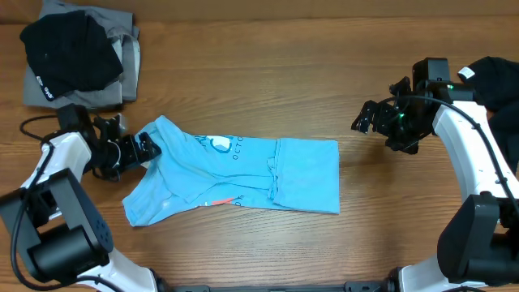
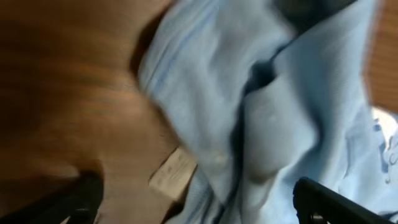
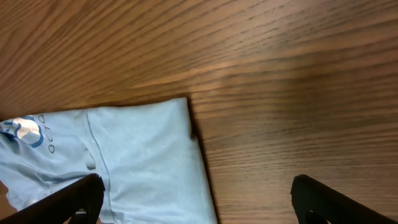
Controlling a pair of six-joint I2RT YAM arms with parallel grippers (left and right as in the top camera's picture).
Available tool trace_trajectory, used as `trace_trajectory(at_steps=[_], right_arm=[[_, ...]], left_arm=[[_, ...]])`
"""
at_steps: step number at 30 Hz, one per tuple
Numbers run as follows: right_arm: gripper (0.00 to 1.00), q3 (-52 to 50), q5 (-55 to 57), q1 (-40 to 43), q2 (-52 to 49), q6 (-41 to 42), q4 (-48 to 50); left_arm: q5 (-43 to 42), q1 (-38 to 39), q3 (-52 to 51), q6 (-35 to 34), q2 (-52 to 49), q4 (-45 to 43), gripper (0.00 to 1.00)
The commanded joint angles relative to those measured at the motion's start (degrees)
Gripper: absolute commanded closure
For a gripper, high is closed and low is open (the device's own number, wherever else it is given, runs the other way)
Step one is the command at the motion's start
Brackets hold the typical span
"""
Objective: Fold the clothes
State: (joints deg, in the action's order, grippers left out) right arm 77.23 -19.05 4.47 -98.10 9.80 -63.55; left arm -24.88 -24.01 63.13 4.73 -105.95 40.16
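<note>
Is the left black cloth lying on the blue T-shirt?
No, the crumpled black cloth lies on a grey garment, apart from the light-blue T-shirt.

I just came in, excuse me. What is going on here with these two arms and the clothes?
Two robot arms are working on folding clothes at a table. A light-blue T-shirt lies rumpled in the middle. The left end effector, open, is at the shirt's left edge. The right end effector, also open, hovers apart from its right edge. A black garment sits on a grey garment in the far left corner.
</note>
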Motion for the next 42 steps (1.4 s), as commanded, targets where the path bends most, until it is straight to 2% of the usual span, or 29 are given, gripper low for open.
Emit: trace_trajectory(at_steps=[1,6,12,17,20,22,25,26,30,31,36,39,42], right_arm=[[0.0,-0.13,0.57,0.11,-0.39,-0.44,-0.26],[0.0,-0.13,0.44,0.11,-0.39,-0.33,0.15],[0.0,-0.13,-0.72,0.11,-0.39,0.68,0.39],[0.0,-0.15,-0.7,0.11,-0.39,0.66,-0.28],[0.0,-0.13,-0.72,0.11,-0.39,0.66,-0.48],[0.0,-0.15,-0.7,0.11,-0.39,0.66,-0.44],[0.0,-0.15,-0.7,0.11,-0.39,0.66,-0.48],[0.0,-0.15,-0.7,0.11,-0.39,0.66,-0.48],[0.0,-0.15,-1.01,0.09,-0.39,0.66,-0.48],[0.0,-0.15,-1.18,0.04,-0.39,0.63,-0.57],[0.0,-0.42,-1.36,0.0,-0.39,0.63,-1.7],[0.0,-1.77,-1.38,0.0,-0.39,0.66,-0.44],[0.0,-5.44,-1.57,0.0,-0.39,1.07,3.52]], left_arm=[[-5.25,0.59,-1.11,3.78,-3.67,0.0,0.0],[-7.61,2.16,-1.16,6.01,-4.5,0.09,0.0],[-7.67,6.38,-1.16,4.11,-4.7,0.48,0.0],[-6.97,10.19,-1.18,2.03,-5.42,1.88,0.11],[-2.67,11.87,-1.18,-0.11,-5.6,2.27,0.15],[1.11,12.74,-1.18,-1.99,-5.6,2.23,0.27],[4.63,12.96,-1.16,-4.52,-5.6,2.27,0.54],[5.95,12.96,-1.16,-5.68,-5.6,2.45,0.6],[13.9,12.68,-0.9,-13.51,-5.6,3.45,0.91],[16.11,12.63,-0.55,-14.93,-5.6,4.15,0.95],[29.16,12.63,5.95,-20.41,-5.57,12.98,0.96],[31.85,12.66,13.07,-20.57,-5.57,19.69,0.96],[30.97,13.0,22.97,-21.94,-5.57,26.71,0.96]])
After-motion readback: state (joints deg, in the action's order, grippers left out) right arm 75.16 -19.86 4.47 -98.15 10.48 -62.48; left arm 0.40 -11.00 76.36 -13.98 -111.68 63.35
